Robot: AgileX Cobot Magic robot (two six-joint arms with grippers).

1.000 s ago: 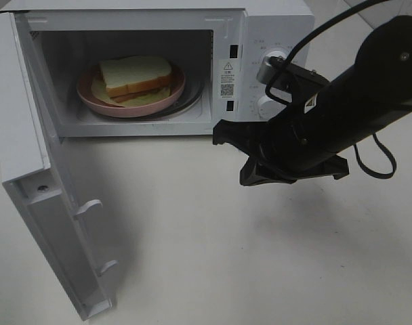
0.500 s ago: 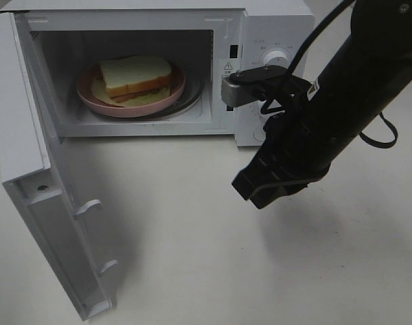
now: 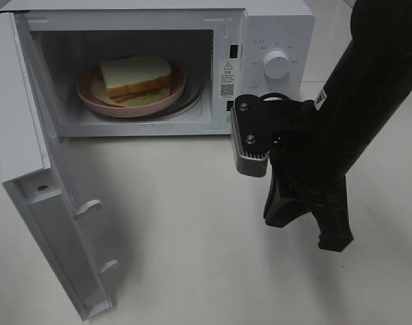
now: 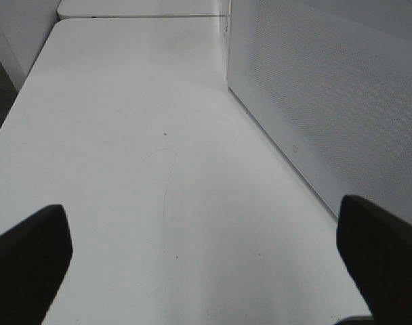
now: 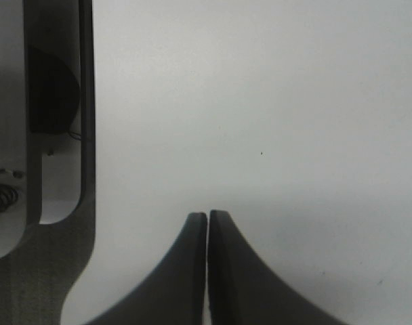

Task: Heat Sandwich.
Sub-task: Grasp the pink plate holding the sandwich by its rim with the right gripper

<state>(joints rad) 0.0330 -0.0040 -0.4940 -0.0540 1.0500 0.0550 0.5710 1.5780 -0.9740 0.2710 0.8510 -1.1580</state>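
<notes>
As its arm (image 3: 375, 101) covers the lower microwave panel (image 3: 277, 37), the right hand (image 5: 207, 217) hangs clenched.

Plain white table (image 3: 192, 230) here, matte top, pretty clean apart from a few tiny dark specks and one faint hairline mark curving across it. Sitting directly on it is a white microwave (image 3: 277, 30), parked toward the far side. Its door (image 3: 26, 142) is swung wide open out over the tabletop, throwing a soft shadow beside it.
</notes>
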